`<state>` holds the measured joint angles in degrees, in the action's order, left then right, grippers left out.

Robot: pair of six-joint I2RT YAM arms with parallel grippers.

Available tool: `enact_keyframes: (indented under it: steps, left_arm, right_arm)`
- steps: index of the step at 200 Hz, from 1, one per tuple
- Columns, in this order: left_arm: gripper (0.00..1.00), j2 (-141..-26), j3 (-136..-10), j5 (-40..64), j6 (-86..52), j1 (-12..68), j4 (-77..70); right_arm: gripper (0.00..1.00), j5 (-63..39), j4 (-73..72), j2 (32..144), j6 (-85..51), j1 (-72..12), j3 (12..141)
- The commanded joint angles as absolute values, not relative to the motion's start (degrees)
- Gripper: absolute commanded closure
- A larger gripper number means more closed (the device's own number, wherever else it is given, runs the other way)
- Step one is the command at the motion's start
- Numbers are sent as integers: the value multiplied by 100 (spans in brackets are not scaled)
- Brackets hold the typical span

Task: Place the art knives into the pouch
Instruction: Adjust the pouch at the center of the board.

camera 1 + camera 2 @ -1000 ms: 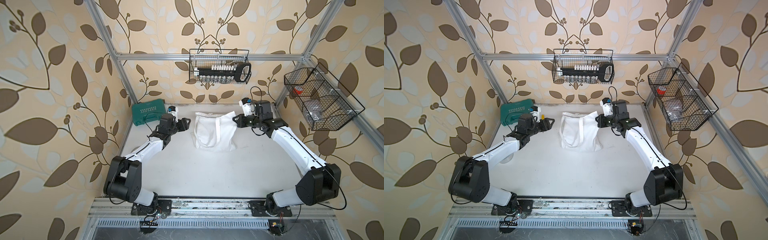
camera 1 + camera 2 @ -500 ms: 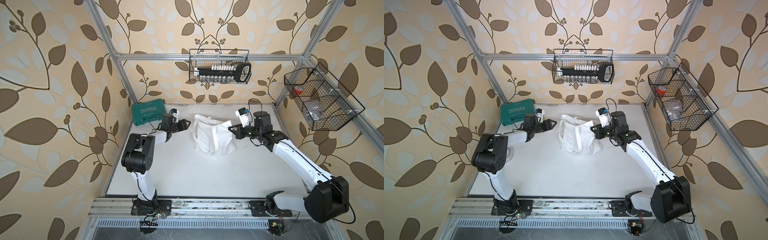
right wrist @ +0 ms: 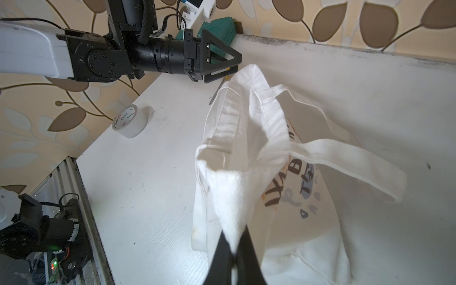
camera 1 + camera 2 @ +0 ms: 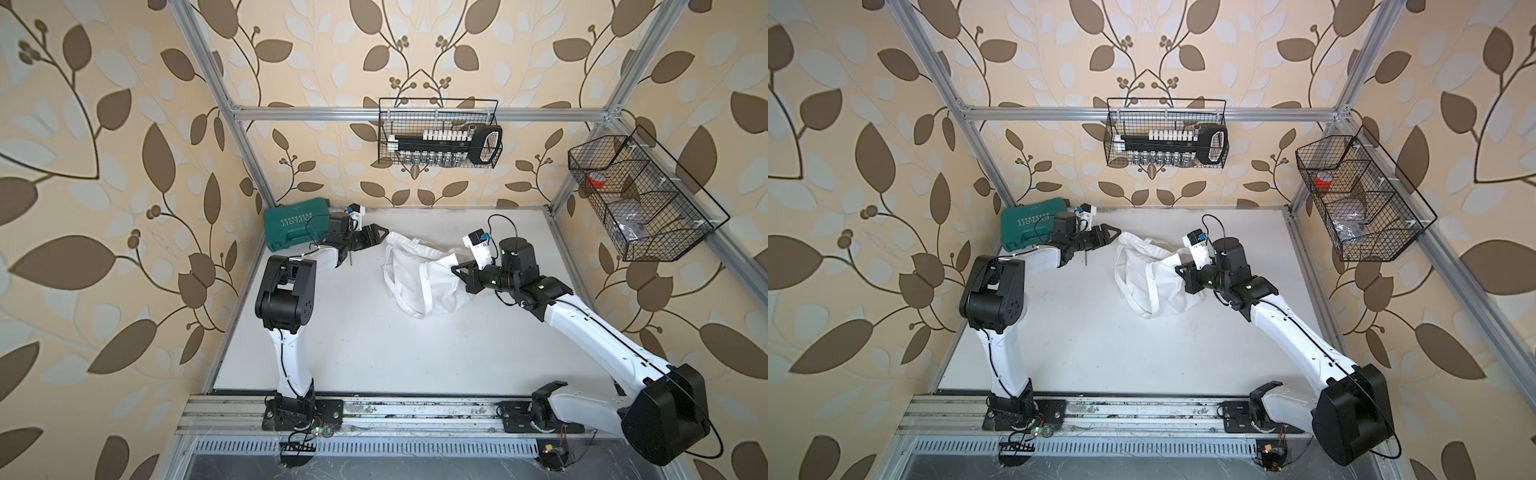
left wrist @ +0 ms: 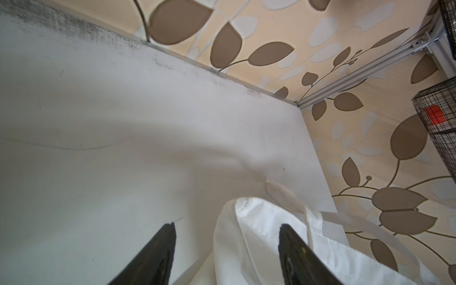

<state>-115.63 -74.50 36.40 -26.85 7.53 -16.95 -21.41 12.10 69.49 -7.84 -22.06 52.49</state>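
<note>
A green hard case point(image 4: 291, 226) is seen at the back left corner of the white table point(image 4: 374, 345), against the wall. A wire basket point(image 4: 386, 124) is hung from the back frame bar point(image 4: 311, 111), and a long black rack point(image 4: 440, 145) with a loop handle is held in it. A second wire basket point(image 4: 656, 247) is mounted on the right wall, with something red point(image 4: 597, 179) in the compartment nearest the back wall. A clear tape roll point(image 3: 129, 121) is shown near the table's edge in the right wrist view. Brown leaf wallpaper is seen all round.
</note>
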Motion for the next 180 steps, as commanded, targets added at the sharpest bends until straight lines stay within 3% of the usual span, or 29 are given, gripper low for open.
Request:
enact_keyframes:
  steps: [1, 43, 57, 70, 91, 130, 180]
  left_arm:
    - [31, -11713, -7832, 4028, -2760, 773, -1516]
    - [30, -11869, -8244, 3874, -2300, 1159, -906]
    - [34, -11921, -8358, 3850, -2169, 1262, -709]
    - [48, -11989, -8412, 3798, -2150, 1299, -660]
    - [100, -12068, -8569, 3778, -2239, 1301, -597]
    - [100, -11112, -8290, 3045, -2153, 1292, -86]
    - [100, -8706, -7476, 1954, -2501, 1407, 738]
  right_arm:
    - [100, -2029, 1185, 6936, -664, -2272, 5285]
    - [100, -1929, 1237, 6978, -629, -2312, 5317]
    - [100, -1933, 1252, 6990, -624, -2315, 5349]
    - [100, -1955, 1257, 6980, -624, -2325, 5357]
    - [100, -1886, 1307, 6961, -615, -2347, 5393]
    - [100, -1327, 1640, 6927, -696, -2351, 5765]
    - [100, -128, 2617, 6808, -875, -2348, 6925]
